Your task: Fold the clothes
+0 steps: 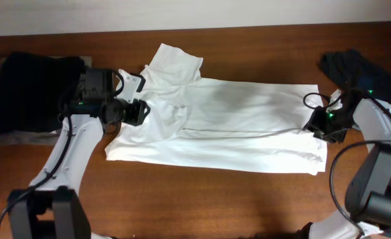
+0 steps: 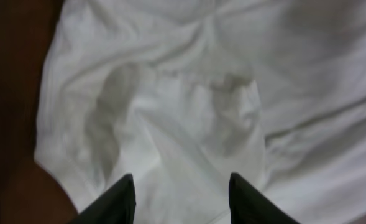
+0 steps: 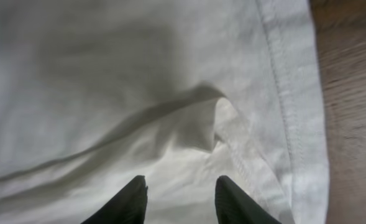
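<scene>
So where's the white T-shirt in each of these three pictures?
Overhead: the T-shirt lies spread across the middle of the table.
Left wrist: the T-shirt fills nearly everything; table at the left edge.
Right wrist: the T-shirt fills most; table at the right edge.
Shared landmark: the brown table.

Rumpled white T-shirt (image 3: 108, 81), hem beside wooden table (image 3: 353, 93), right claw (image 3: 181, 185) parted above

Wood-grain brown table (image 1: 202, 199), pale wall strip (image 1: 182, 13) along its far edge. At the left end lay a folded black garment (image 1: 32, 83), sitting on a grey piece (image 1: 22, 138) that showed mostly at the near edge. A crumpled dark garment (image 1: 351, 66) lay at the far right corner.
</scene>
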Controlling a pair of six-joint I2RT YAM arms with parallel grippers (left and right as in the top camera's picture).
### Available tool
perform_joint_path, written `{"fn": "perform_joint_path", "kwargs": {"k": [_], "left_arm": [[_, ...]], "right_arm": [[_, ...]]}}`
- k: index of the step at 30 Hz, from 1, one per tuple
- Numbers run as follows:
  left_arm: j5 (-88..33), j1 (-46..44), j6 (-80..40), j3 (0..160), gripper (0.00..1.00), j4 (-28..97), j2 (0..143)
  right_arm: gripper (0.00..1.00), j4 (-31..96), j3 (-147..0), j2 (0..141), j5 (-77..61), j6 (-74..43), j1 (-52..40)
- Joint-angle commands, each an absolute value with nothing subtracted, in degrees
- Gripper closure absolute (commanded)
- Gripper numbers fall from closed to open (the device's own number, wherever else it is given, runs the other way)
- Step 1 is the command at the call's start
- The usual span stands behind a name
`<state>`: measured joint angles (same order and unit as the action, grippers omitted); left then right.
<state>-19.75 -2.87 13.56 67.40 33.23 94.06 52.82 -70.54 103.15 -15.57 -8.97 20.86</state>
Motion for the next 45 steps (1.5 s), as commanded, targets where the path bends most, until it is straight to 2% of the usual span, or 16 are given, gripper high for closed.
{"fn": "perform_joint_path", "kwargs": {"k": [1, 3, 4, 5, 6, 12, 14, 15, 17, 19, 26, 33, 38, 40, 42, 45], "left_arm": [[-20.58, -3.01, 15.18, 83.24, 0.52, 36.73, 103.72], [-19.94, -3.40, 16.43, 105.82, 0.51, 45.08, 116.33], [-19.97, -3.88, 16.43, 115.22, 0.43, 47.55, 123.17], [-19.97, -4.51, 16.43, 122.26, 0.23, 47.44, 129.64], [-20.21, -5.26, 16.40, 126.72, 0.16, 44.86, 135.13], [-14.04, -10.63, 16.38, 127.98, 0.15, 28.67, 151.06], [-9.26, -11.70, 16.40, 127.92, 0.25, 28.75, 153.01], [-8.27, -11.68, 16.38, 127.87, 0.50, 28.71, 153.01], [-7.46, -11.57, 16.36, 127.90, 0.86, 29.63, 152.99], [-7.42, -11.53, 16.36, 129.08, 1.00, 33.39, 152.16], [-7.64, -11.46, 15.70, 144.53, 1.00, 59.72, 145.45], [-7.64, -11.64, 15.73, 145.14, 1.00, 68.66, 140.90], [-7.64, -11.64, 15.73, 145.14, 1.00, 71.44, 139.98], [-7.64, -11.64, 15.75, 145.14, 1.00, 71.48, 139.98], [-7.64, -11.64, 15.75, 145.14, 1.00, 71.46, 139.98], [-6.46, -11.62, 15.75, 145.14, 1.00, 71.72, 138.96]], "right_arm": [[0.52, 56.10, -77.60, 96.95, -20.05, -7.51, 21.02], [0.39, 59.24, -85.69, 96.40, -22.35, -7.55, 21.02], [0.35, 59.24, -87.26, 96.40, -22.35, -7.55, 20.97], [0.34, 59.02, -87.85, 96.40, -22.35, -7.55, 20.97], [0.34, 59.37, -87.79, 96.47, -22.33, -7.55, 20.97], [0.34, 60.95, -87.70, 96.51, -22.31, -7.51, 20.97], [0.34, 61.08, -87.66, 96.57, -22.26, -7.51, 20.97], [0.33, 60.88, -87.66, 96.82, -21.85, -7.51, 20.97], [0.33, 60.05, -87.66, 97.60, -20.47, -7.53, 20.97], [0.33, 58.78, -87.66, 98.78, -18.81, -7.51, 20.99], [0.34, 36.86, -87.66, 113.56, -15.81, -7.88, 20.99], [0.34, 24.82, -87.66, 128.27, -15.86, -9.91, 20.69], [0.58, 25.19, -87.66, 128.75, -15.88, -9.91, 17.10], [0.60, 25.50, -87.66, 128.75, -15.84, -9.91, 16.51], [0.96, 26.22, -87.74, 128.51, -15.84, -9.91, 16.91], [0.96, 30.74, -88.71, 123.13, -16.08, -9.85, 19.09]]}}
